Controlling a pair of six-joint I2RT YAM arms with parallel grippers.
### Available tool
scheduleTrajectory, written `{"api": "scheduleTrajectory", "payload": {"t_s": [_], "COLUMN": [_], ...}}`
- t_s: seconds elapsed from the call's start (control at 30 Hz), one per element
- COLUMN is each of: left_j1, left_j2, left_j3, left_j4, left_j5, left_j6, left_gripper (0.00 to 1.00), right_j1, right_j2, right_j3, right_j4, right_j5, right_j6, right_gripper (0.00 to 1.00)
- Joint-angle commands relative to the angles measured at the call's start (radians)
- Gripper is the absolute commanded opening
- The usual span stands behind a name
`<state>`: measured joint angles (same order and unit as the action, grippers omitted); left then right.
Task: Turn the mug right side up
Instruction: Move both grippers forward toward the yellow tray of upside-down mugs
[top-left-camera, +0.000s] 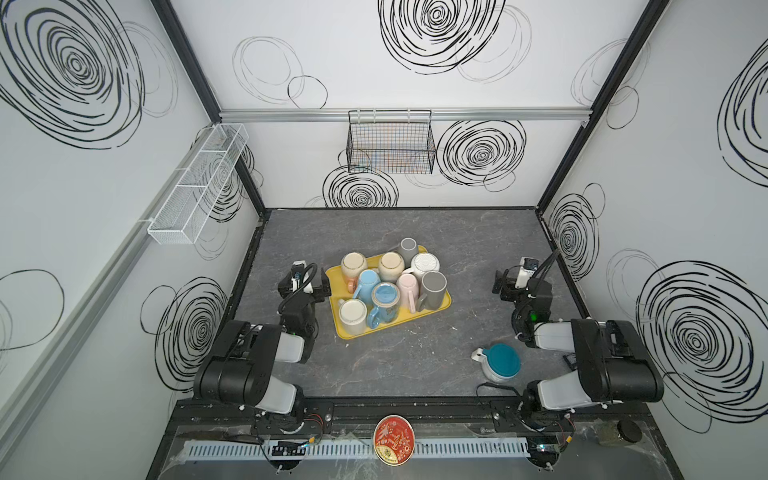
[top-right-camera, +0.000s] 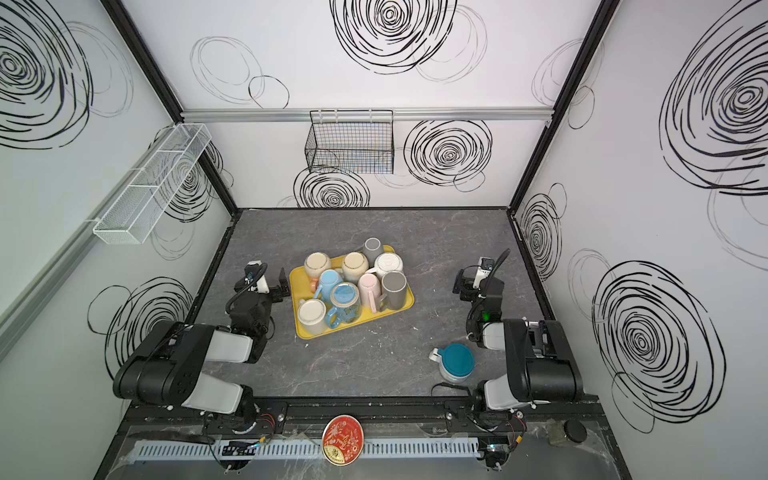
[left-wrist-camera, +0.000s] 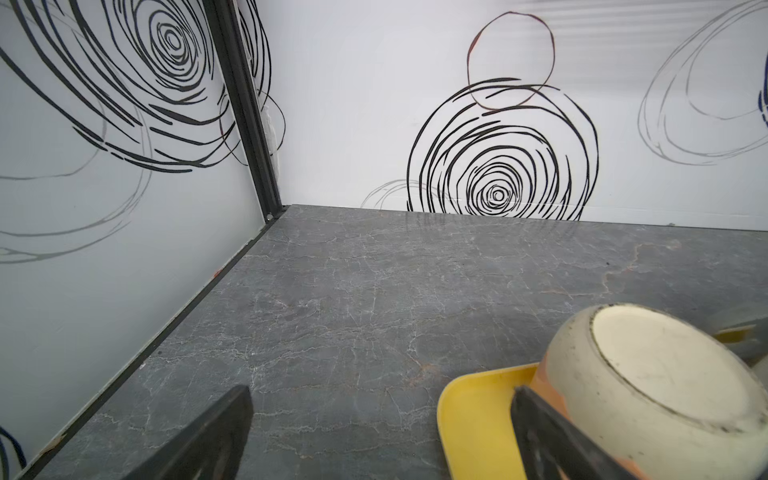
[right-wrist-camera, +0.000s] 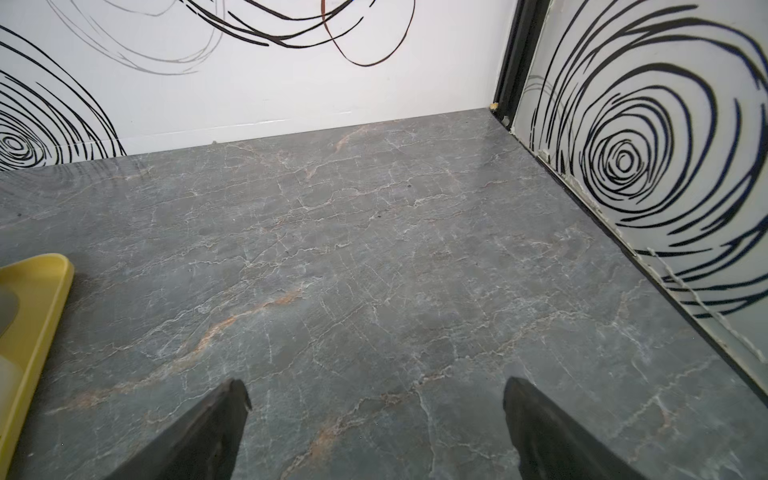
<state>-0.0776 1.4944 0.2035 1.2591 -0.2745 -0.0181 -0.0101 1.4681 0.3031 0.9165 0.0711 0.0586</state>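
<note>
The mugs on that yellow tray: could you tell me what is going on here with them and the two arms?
Nothing is being handled yet. Both grippers are open and empty: the left gripper hangs by the left edge of the tray, next to a beige mug standing base up; the right gripper hangs over bare table to the tray's right. The tray is crowded with mugs, most seemingly upside down. A teal-topped mug stands alone near the right arm.
</note>
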Motion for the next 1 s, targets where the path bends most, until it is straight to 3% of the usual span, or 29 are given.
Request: {"api": "scheduleTrajectory", "payload": {"t_s": [0.0,0.97], "left_j1": [-0.005,0.007], "left_j2": [0.001,0.001], "left_j3": [0.003,0.002], "left_j4": [0.056,0.057], "left_j5": [-0.008,0.018], "left_j6": [0.012,0.006], "left_gripper": [0.99,0.99], "right_j1": [-0.005,-0.005], "right_j2": [0.005,0.006], "right_j3": [0.018,0.019], "right_j4": [0.016,0.015], "right_j5": [-0.005,-0.005], "right_j6": [-0.008,-0.008], "right_gripper": [1.00,1.00]}}
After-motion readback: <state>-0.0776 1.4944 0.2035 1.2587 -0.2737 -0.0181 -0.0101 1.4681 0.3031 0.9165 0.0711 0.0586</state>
